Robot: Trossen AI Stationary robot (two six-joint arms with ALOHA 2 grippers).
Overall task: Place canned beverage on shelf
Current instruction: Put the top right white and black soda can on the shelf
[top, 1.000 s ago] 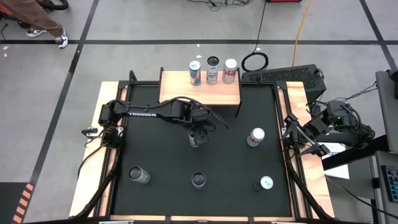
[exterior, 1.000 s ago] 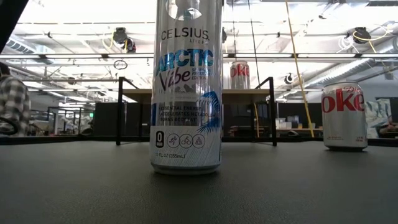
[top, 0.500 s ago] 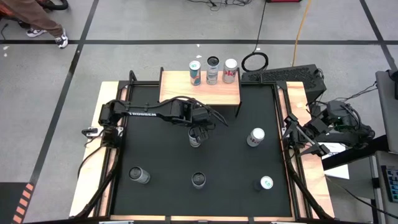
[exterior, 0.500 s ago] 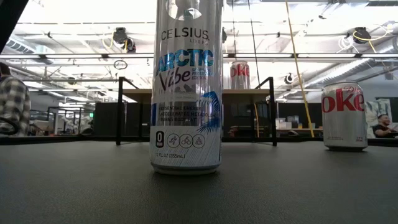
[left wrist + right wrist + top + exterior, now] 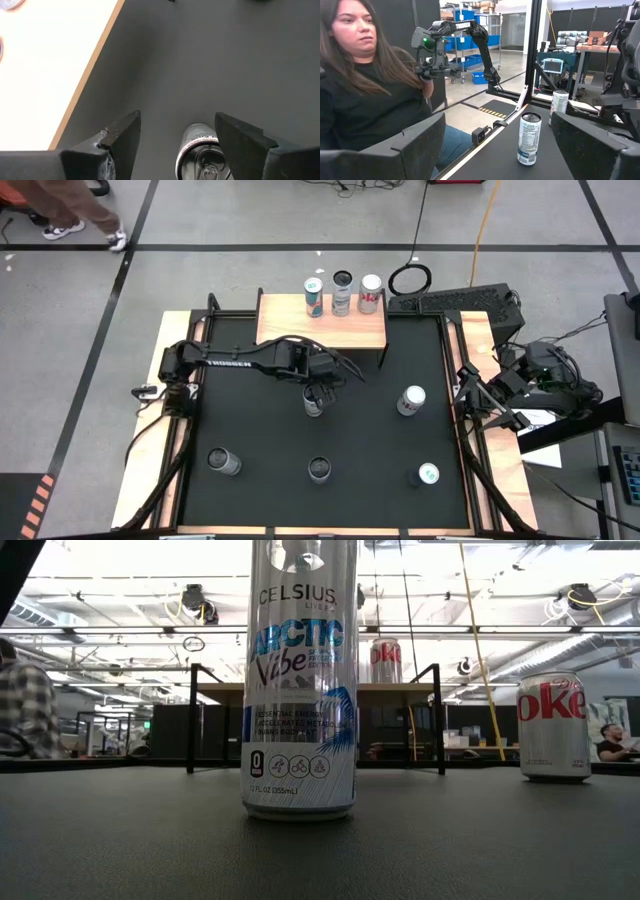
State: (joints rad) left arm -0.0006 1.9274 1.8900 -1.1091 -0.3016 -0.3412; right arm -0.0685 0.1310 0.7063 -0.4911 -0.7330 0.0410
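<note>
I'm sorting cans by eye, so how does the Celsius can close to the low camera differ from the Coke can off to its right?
The Celsius can is tall and slim, silver with blue lettering and wave art; the Coke can is shorter and squatter, silver with red lettering. The Celsius can stands much nearer the camera, its top cut off, while the Coke can shows whole. Both stand upright on the black tabletop.

shelf (image 5: pixel 322 326) at table's (image 5: pixel 250 430) far edge | three cans (image 5: pixel 342 294) on it | left gripper (image 5: pixel 314 396) above centre can (image 5: pixel 314 404) | right gripper (image 5: pixel 470 395) at right edge
</note>
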